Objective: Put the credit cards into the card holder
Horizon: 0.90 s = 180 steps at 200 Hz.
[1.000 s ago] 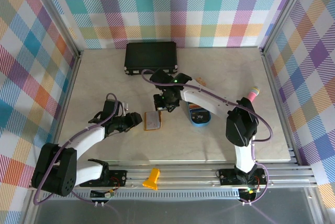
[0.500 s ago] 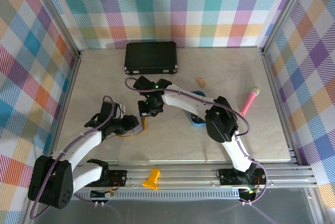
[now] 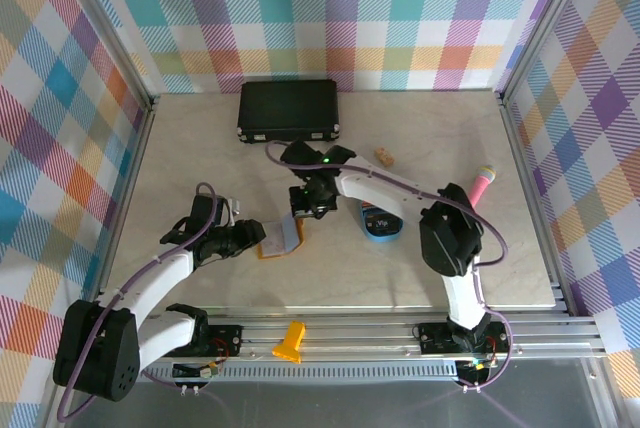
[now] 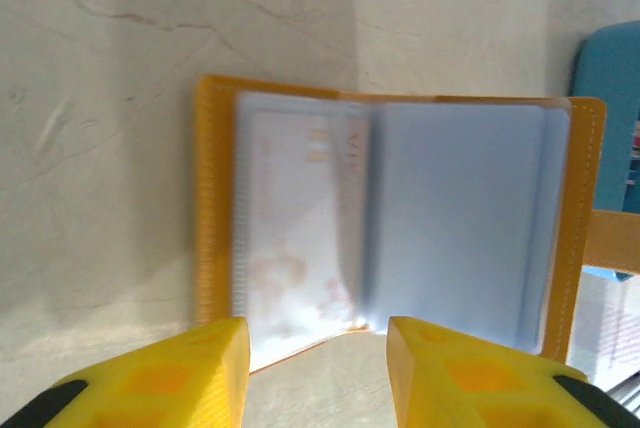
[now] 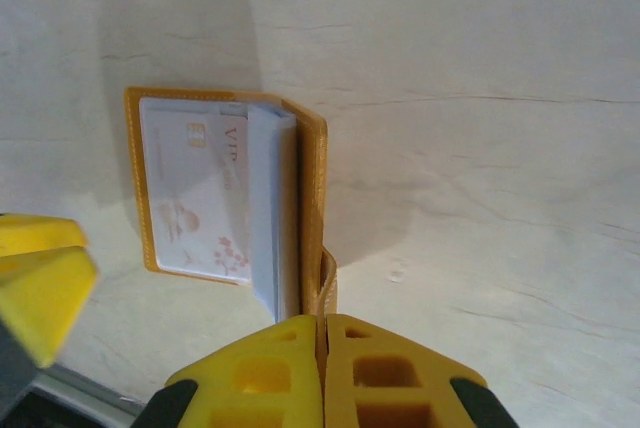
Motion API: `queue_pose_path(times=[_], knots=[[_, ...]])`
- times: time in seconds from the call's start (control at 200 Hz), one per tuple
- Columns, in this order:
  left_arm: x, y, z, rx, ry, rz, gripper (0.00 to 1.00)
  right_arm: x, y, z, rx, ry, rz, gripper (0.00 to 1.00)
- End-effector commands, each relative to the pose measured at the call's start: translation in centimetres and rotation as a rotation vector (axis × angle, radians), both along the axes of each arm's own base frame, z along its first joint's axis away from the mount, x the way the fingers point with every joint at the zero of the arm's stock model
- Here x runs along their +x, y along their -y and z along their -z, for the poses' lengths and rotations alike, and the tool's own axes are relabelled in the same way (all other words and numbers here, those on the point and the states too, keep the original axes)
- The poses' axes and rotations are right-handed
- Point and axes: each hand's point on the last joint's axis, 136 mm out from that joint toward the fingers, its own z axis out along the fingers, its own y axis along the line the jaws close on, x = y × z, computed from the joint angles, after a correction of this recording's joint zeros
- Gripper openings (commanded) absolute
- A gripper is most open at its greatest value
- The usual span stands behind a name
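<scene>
Looking down from the top camera, you find the card holder (image 3: 281, 239) lying open left of centre. The left gripper (image 3: 257, 239) is at its left edge and the right gripper (image 3: 303, 210) is just above it. To its right sits the blue tray (image 3: 381, 231) with something printed inside, too small to call cards. The black case (image 3: 288, 110) and pink microphone (image 3: 478, 188) lie well apart from it.

In the left wrist view, the left gripper's fingers stand spread along the bottom edge with nothing between them. One white card (image 4: 290, 238) sits in the left pocket; the blue pockets (image 4: 460, 218) beside it look bare.

In the right wrist view, the right gripper is pressed together at bottom centre, right at the snap tab (image 5: 324, 286). It nips the tab.

By my judgement one card is in, the others remain, and both close-hanging grippers crowd the pockets.
</scene>
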Motion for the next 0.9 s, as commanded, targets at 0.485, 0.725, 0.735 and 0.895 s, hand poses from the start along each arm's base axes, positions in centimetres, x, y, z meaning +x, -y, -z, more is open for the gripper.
queue_pose_path(times=[0.485,0.725,0.735,0.895], knots=[[3.5,6.7,0.7,-0.095,0.046,0.139,0.11,0.1,6.6,-0.8,-0.014,0.010,0.062,0.00],[3.7,6.9,2.7,-0.065,0.005,0.137,0.06,0.1,6.5,-1.1,-0.002,0.013,0.064,0.00],[3.7,6.9,2.8,-0.064,0.004,0.138,0.05,0.1,6.5,-1.2,-0.002,0.014,0.064,0.00],[3.8,7.0,3.4,-0.056,0.001,0.146,0.05,0.1,6.3,-1.4,0.006,0.014,0.063,0.00]])
